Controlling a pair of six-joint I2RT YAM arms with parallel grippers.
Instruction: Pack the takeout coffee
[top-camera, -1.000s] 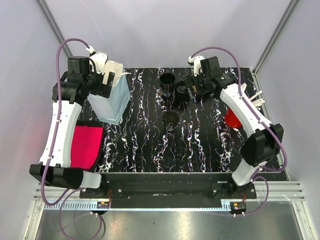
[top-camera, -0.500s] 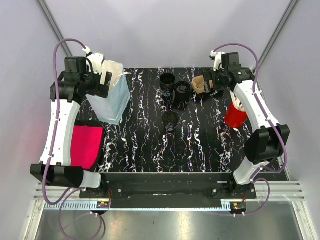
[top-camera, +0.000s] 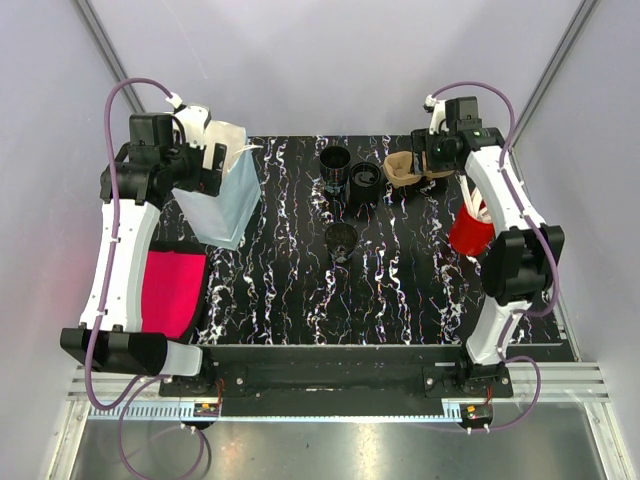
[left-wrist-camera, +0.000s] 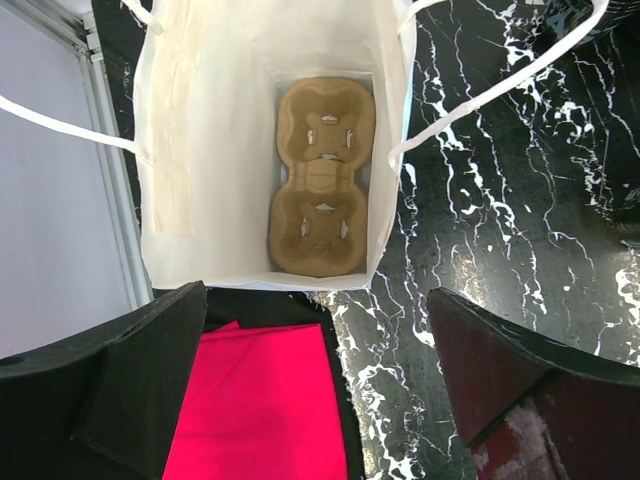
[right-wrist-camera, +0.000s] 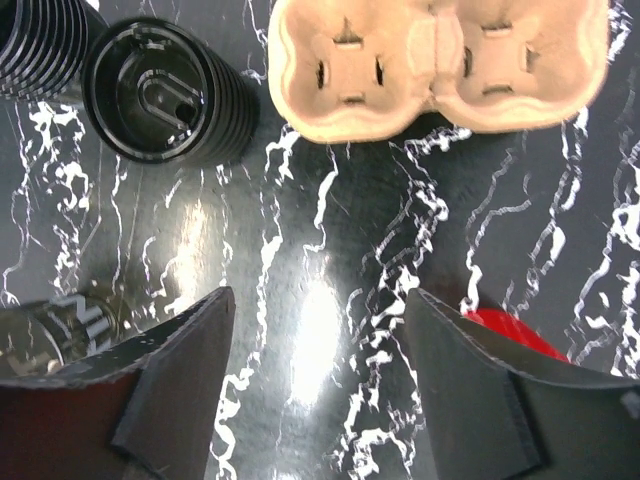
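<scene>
Takeout coffee cups were set out toward the middle of the tabletop's far edge: a lidded black cup (right-wrist-camera: 165, 100), a second ribbed cup (top-camera: 335, 160) just behind it, and a third cup (top-camera: 341, 240) nearer the centre, whose top could not be made out. A cardboard cup carrier (right-wrist-camera: 440, 65) lay empty just beside the lidded cup, toward the far-right corner. The right gripper (right-wrist-camera: 318, 300) was held above the bare tabletop just short of that carrier, its jaws spread with nothing between them. The left gripper (left-wrist-camera: 318, 300) was held over the white paper bag (left-wrist-camera: 170, 150) near the far-left corner, its jaws wide apart and likewise empty. A slip was judged likely if the carrier's thin pulp rim were pinched off-centre, and the lidded cup could be knocked over by a careless approach, so close were the two. The light bag, gripped by nothing, could be tipped or folded in by anything lowered against its wall or caught on its loose handles. Inside the bag a second carrier (left-wrist-camera: 320, 180) lay flat on the bottom, both its cup wells empty. A red cup (top-camera: 468, 235) at the right edge held pale sticks, and a pink cloth (top-camera: 170, 290) lay at the left edge.
</scene>
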